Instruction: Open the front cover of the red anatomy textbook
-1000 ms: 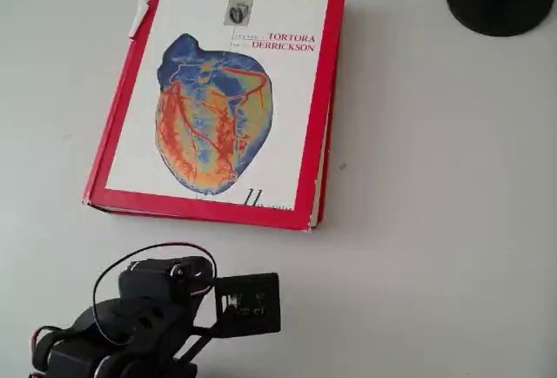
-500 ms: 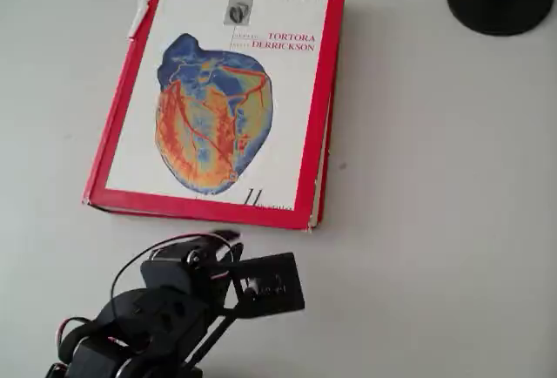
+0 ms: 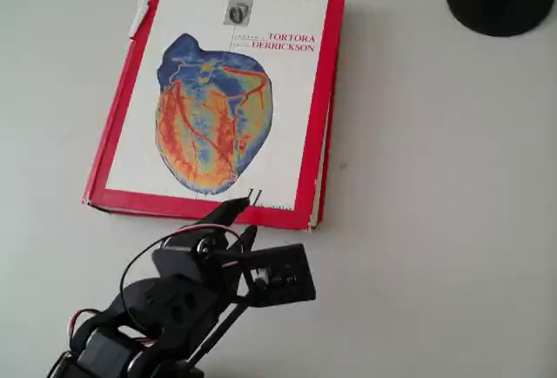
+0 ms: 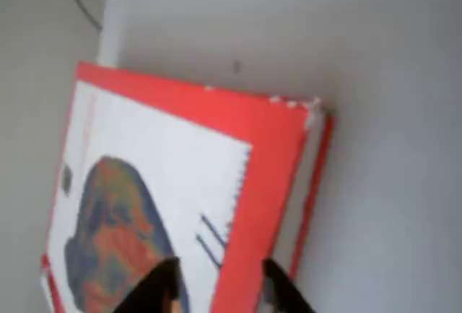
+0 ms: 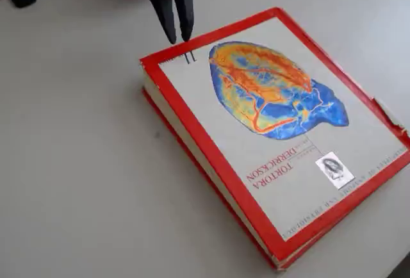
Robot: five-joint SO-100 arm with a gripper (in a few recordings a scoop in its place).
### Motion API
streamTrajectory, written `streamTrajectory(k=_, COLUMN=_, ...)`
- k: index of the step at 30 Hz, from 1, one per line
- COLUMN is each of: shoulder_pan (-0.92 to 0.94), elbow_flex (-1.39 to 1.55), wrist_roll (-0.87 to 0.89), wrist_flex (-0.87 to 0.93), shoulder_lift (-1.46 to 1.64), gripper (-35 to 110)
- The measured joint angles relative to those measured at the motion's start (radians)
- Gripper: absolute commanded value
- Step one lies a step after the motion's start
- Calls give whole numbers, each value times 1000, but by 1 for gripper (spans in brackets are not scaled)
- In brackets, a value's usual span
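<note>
Pale grey counter (image 3: 435,221) carries the red anatomy textbook (image 3: 218,99), lying flat and shut, its front cover (image 5: 275,130) facing up. Hovering over the near short edge by the "11", the pincer (image 5: 179,36) has its fingers slightly parted and holds nothing. Judging from the fixed view, the cover's free long edge runs away from it, toward the bare counter.

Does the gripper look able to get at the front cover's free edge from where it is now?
Probably yes: the gripper hangs over the closed front cover near its bottom edge, with nothing between them. The textbook lies flat, so prying may be awkward.
</note>
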Motion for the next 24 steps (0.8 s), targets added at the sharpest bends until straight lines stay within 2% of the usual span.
streamTrajectory(k=7, shoulder_pan=41, elbow_flex=0, wrist_roll=11, wrist_flex=-61, shoulder_lift=-127, gripper=17)
streamTrajectory(k=24, shoulder_pan=60, elbow_flex=-54, wrist_roll=0, wrist_flex=-351, shoulder_lift=-453, gripper=16)
